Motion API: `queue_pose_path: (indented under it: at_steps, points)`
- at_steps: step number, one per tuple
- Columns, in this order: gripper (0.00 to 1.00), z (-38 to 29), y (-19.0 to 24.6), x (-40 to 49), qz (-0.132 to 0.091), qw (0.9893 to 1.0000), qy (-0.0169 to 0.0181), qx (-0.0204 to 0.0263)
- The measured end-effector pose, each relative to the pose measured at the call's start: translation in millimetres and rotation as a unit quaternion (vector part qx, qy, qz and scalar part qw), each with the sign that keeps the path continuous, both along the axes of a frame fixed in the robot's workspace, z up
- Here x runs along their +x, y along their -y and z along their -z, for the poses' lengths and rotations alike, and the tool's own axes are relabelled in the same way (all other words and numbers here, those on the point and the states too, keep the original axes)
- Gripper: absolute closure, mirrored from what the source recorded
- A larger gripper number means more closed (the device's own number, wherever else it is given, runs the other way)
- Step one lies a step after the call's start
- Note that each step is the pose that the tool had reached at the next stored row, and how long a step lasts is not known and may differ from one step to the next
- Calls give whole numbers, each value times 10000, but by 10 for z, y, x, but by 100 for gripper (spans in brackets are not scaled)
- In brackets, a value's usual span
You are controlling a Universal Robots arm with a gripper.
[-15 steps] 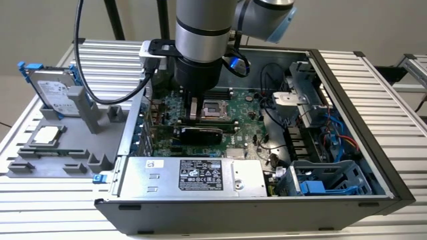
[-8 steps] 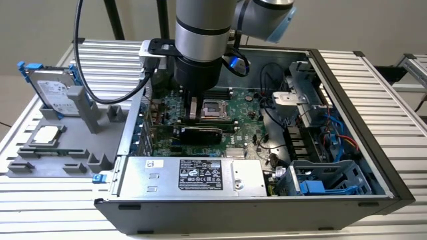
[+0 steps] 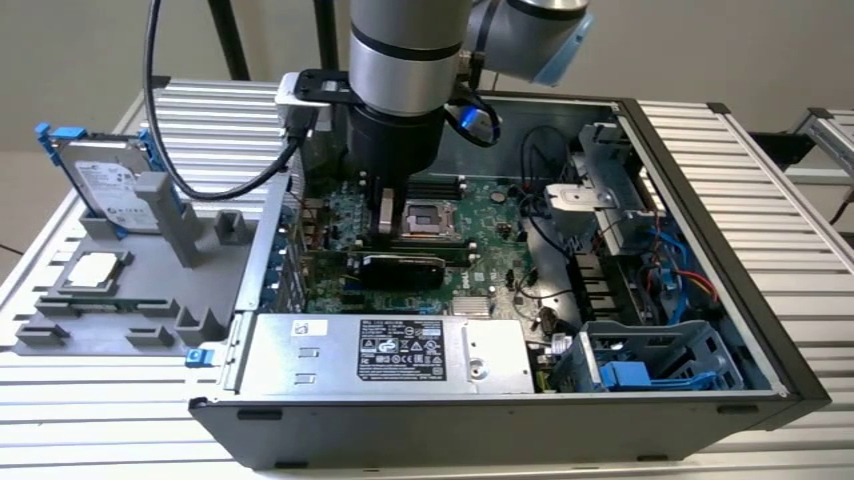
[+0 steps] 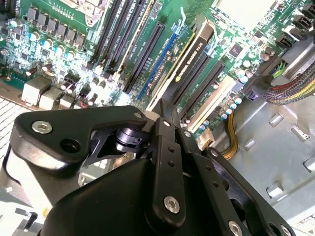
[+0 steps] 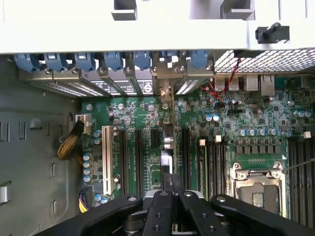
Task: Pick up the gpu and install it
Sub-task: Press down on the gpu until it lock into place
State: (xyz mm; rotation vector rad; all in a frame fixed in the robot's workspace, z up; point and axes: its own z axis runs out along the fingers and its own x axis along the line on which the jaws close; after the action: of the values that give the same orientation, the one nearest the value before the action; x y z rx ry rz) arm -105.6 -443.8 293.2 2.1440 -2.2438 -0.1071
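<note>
The gpu (image 3: 400,270) stands on edge across the green motherboard inside the open computer case, its black cooler face turned toward the exterior view. In both wrist views it appears edge-on as a thin dark card (image 4: 194,56) (image 5: 167,147), lined up with an expansion slot, its bracket end toward the case's rear slot covers. My gripper (image 3: 383,240) reaches straight down from the arm toward the card's top edge. The black fingers are closed together at the tips (image 5: 171,178) (image 4: 165,109), with the card's edge just below them.
A silver hard drive in a blue frame (image 3: 114,185) and a square processor chip (image 3: 91,270) rest on a grey fixture at the exterior view's left. The power supply (image 3: 387,350), CPU socket (image 5: 256,189), drive cage (image 3: 654,360) and cable bundles (image 4: 290,88) crowd the case.
</note>
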Motion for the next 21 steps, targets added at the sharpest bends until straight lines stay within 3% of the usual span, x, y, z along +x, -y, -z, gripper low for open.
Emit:
queue_pose_path:
  at_steps: [4, 12, 21]
  points:
    - [100, -31, -10, -67, 0, 10000, 0, 0]
    - [100, -31, -35, -357, 0, 10000, 1, 0]
    - [100, -89, -40, -478, 0, 10000, 1, 0]
